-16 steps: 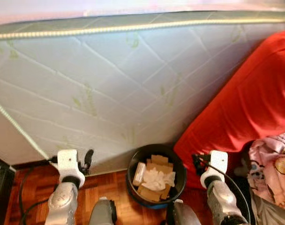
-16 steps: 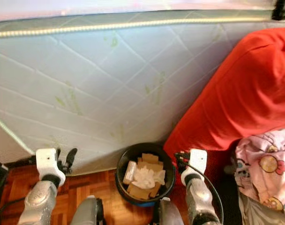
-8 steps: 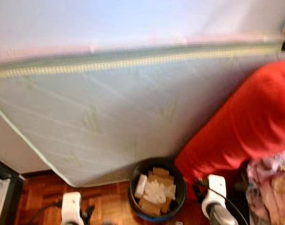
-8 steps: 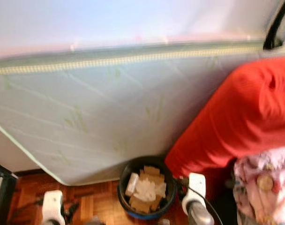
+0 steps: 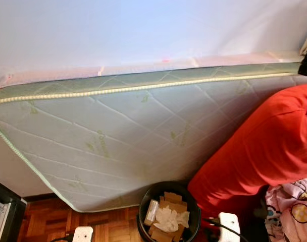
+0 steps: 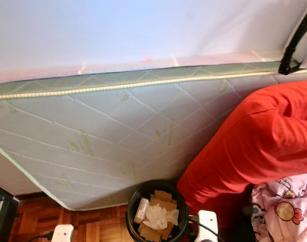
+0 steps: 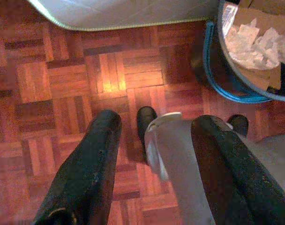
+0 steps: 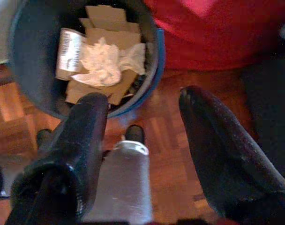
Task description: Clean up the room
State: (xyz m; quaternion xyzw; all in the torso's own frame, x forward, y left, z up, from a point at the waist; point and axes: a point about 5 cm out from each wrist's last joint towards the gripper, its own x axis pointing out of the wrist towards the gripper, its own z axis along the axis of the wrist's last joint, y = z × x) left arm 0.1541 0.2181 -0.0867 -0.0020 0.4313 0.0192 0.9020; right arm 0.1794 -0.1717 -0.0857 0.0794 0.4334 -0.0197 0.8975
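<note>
A quilted mattress (image 5: pixel 118 136) leaned on its edge against the pale wall, and at its foot stood a dark waste bin (image 5: pixel 146 201) on the parquet floor (image 5: pixel 47 222), already holding cardboard scraps (image 5: pixel 171 199) and a crumpled white tissue (image 5: pixel 168 218), so some of the tidying looked done. Beside the bin, a big red cushion (image 5: pixel 264 146) slumped against the mattress, and a pink patterned cloth (image 5: pixel 295 212) lay in a heap below it; these seemed to me the likeliest things left to sort out. The robot stood right over the bin with both arms low. Its left pincer (image 7: pixel 154 164) hung above bare floor just beside the bin, fingers apart and holding nothing. The right pincer (image 8: pixel 142 140) hovered at the bin's rim, fingers likewise spread wide and empty. By my reckoning it was between items, with nothing in hand and the clothing heap to its right untouched.
</note>
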